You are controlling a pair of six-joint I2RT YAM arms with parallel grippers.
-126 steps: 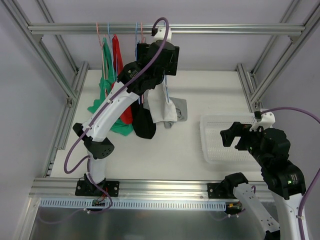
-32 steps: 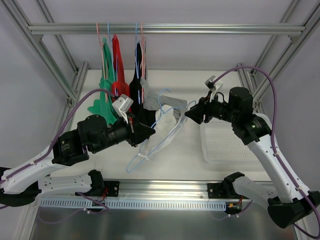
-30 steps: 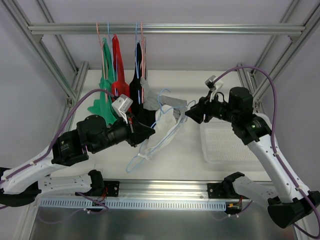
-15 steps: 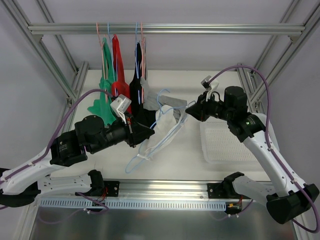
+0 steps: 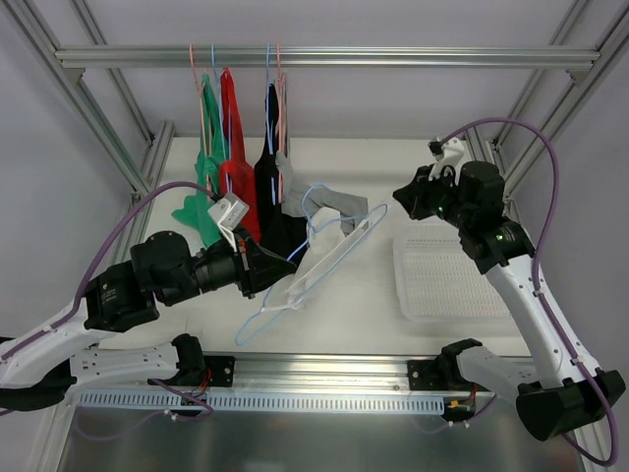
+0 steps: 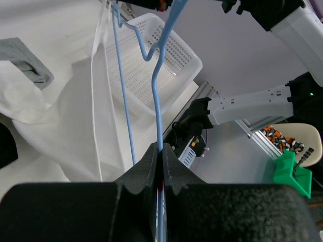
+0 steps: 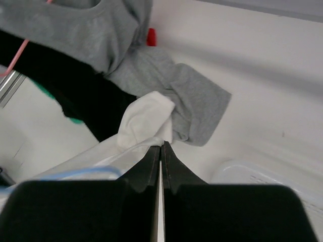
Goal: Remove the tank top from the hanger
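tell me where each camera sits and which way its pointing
Top external: above and behind the arms, looking down on the table and clothes rail; both arms, left end effector and right end effector show.
Left wrist: on the left wrist, looking along its fingers, shut on the blue hanger, toward the white basket; right arm beyond.
Right wrist: on the right wrist, looking past its fingers at the white tank top and grey garment.
Shared: both wrist views show the white tank top.

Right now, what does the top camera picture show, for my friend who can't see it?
Seen from above, the left gripper holds a blue hanger with a white tank top draped on it. The right gripper is close to the hanger's far end, and more clothes hang behind.
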